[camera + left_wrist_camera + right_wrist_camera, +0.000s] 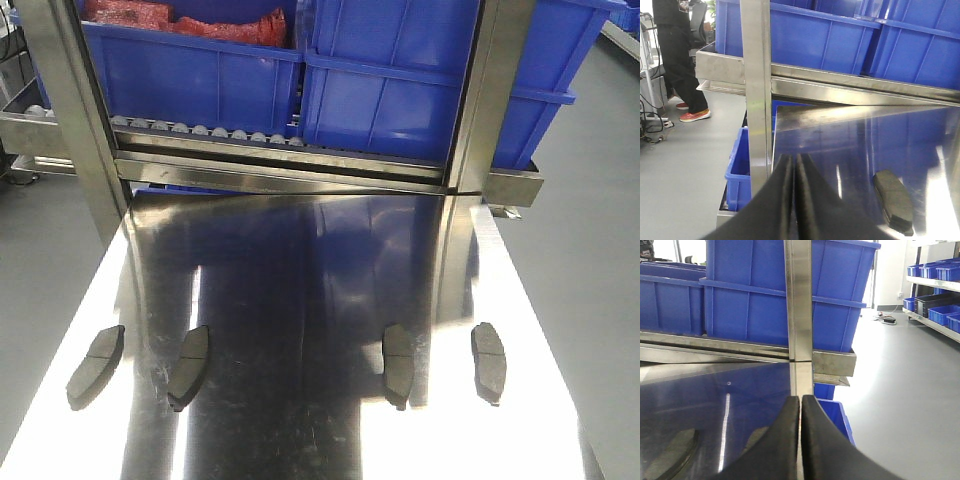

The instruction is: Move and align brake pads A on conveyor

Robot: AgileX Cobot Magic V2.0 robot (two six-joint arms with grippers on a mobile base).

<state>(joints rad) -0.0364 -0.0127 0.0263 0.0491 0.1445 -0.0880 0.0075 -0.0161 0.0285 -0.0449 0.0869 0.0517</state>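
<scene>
- Here, four pads lie flat in a loose row across the lower part of the front view, on the shiny steel table (300, 440).
- From the left of the frame they are pad one (96, 365), pad two (189, 366), pad three (398, 364) and pad four (489, 362).
- Pads one and two lean with their tops to the right; three and four stand nearly straight up the frame. A wide gap separates the two pairs, and none touch.
- In the left wrist view a pad (894, 200) lies at the lower right; which of the four it is cannot be told.
- The left gripper (794, 160) is clenched, with only a thin seam between its black fingers and nothing held.
- The right gripper (801, 399) is likewise clenched and empty.
- Behind the table, in the upper half of the front view, blue bins (430, 90) sit on a steel rack (490, 100). The upper-left bin holds something red (180, 20).
- A person (675, 50) in dark clothes stands at the upper left of the left wrist view.
</scene>
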